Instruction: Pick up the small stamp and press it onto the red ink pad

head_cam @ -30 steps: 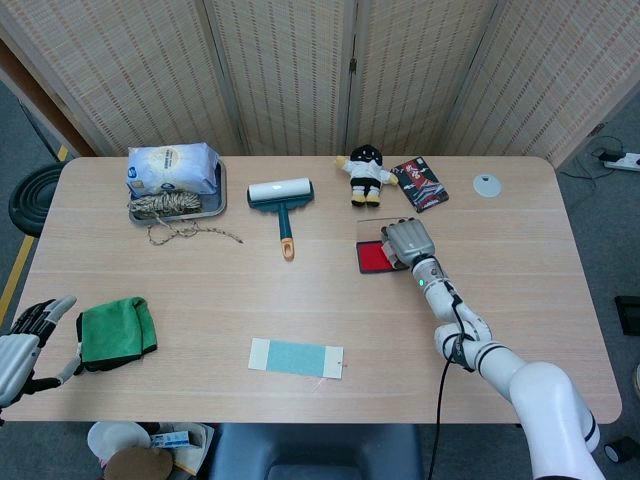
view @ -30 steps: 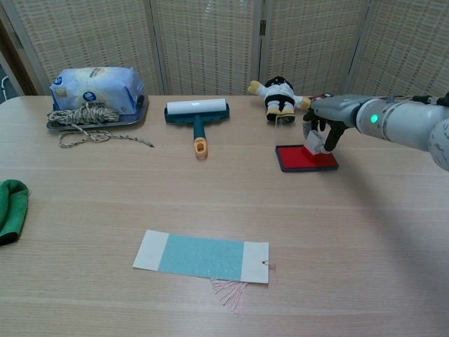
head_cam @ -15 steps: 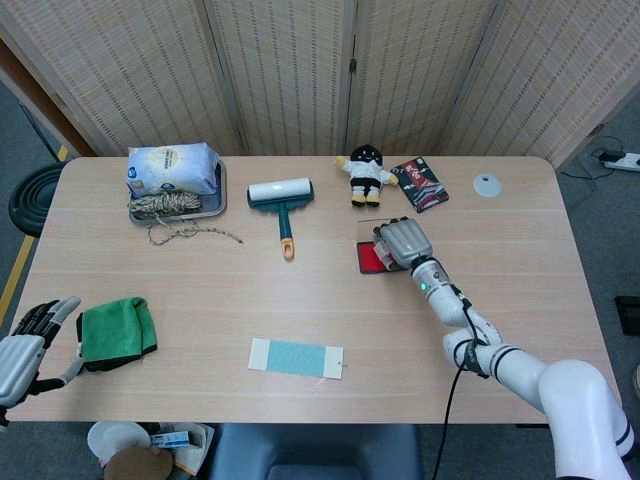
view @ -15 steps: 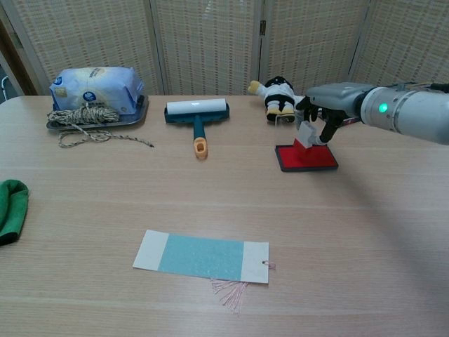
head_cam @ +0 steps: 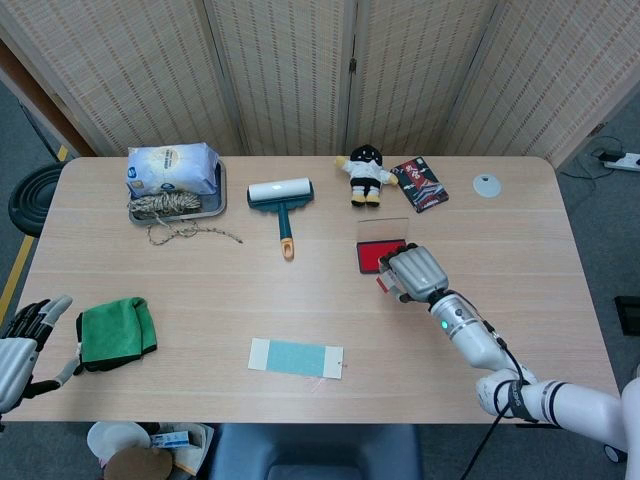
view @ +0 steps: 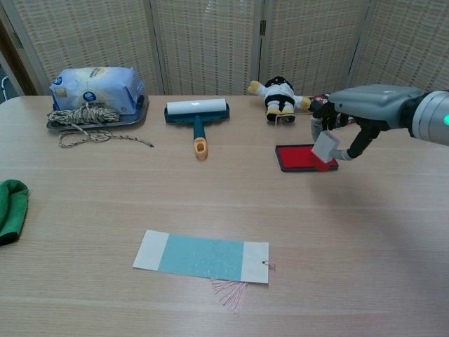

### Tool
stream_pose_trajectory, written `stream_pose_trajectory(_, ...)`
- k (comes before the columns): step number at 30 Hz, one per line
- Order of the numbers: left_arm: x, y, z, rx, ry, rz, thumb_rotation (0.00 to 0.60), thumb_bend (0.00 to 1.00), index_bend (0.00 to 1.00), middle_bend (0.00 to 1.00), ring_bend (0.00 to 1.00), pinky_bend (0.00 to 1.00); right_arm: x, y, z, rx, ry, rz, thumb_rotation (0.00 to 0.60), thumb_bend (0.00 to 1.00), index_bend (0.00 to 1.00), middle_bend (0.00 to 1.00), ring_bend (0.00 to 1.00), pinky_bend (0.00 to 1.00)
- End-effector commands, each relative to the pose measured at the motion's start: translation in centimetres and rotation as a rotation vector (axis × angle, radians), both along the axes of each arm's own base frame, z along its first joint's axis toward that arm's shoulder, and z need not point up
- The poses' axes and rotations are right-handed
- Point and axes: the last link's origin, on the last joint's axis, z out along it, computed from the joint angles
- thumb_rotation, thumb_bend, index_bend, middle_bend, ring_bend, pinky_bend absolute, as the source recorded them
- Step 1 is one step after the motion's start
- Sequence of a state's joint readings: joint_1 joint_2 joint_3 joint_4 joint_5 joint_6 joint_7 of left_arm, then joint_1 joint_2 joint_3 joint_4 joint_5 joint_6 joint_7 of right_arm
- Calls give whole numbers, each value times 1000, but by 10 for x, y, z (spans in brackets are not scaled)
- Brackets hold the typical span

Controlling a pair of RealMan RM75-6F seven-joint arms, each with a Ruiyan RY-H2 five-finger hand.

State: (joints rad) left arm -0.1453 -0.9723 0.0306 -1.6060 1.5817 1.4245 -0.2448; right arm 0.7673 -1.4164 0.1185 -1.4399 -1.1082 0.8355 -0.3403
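Red ink pad (view: pixel 303 156) on table; small stamp (view: pixel 324 149) pinched by right hand (head_cam: pixel 414 271) above it; left hand (head_cam: pixel 22 340) fingers spread, empty.

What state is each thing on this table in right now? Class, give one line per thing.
small stamp: held clear of the pad, red face tilted down.
red ink pad: open, flat on table.
right hand: grips the stamp.
left hand: holds nothing, fingers apart.
lint roller: lying flat.
green cloth: folded.
plush doll: lying on its back.
twine: bundled, loose end trailing.
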Motion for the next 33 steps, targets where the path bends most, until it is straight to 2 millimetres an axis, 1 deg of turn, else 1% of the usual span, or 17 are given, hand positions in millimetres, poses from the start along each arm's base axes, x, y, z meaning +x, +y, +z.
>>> stream_pose_trajectory(1, 1, -3, 0, 3, 4, -4, 600, 340, 0, 0, 0, 15, -14, 13, 3, -6, 36, -9, 600, 324, 607, 382, 276, 275)
stream_pose_trajectory(6, 2, -11, 2, 4, 6, -13, 600, 340, 0, 0, 0, 14, -32, 27, -2, 4, 30, -55, 600, 325, 607, 371, 276, 275)
stream_pose_trajectory(11, 4, -19, 5, 19, 7, -35, 600, 340, 0, 0, 0, 15, -43, 34, -11, 19, 5, -96, 600, 325, 607, 316, 278, 266)
stream_pose_trajectory(17, 4, -23, 8, 29, 2, -35, 600, 340, 0, 0, 0, 15, -45, 33, -20, 29, -6, -102, 600, 324, 607, 286, 263, 255)
stream_pose_trajectory(24, 3, -23, 9, 32, -3, -37, 600, 340, 0, 0, 0, 15, -47, 29, -28, 46, 9, -111, 600, 324, 607, 277, 260, 254)
stream_pose_trajectory(26, 4, -23, 10, 34, -5, -39, 600, 340, 0, 0, 0, 15, -48, 29, -30, 54, 19, -115, 600, 324, 607, 272, 255, 248)
stream_pose_trajectory(28, 4, -23, 10, 32, -10, -41, 600, 340, 0, 0, 0, 15, -50, 29, -30, 71, 36, -123, 600, 316, 605, 246, 232, 225)
stream_pose_trajectory(31, 3, -23, 11, 34, -13, -41, 600, 340, 0, 0, 0, 15, -50, 29, -30, 80, 44, -130, 600, 303, 565, 212, 205, 212)
stream_pose_trajectory(33, 3, -23, 11, 36, -15, -39, 600, 340, 0, 0, 0, 15, -49, 29, -30, 80, 44, -131, 600, 301, 545, 207, 202, 211)
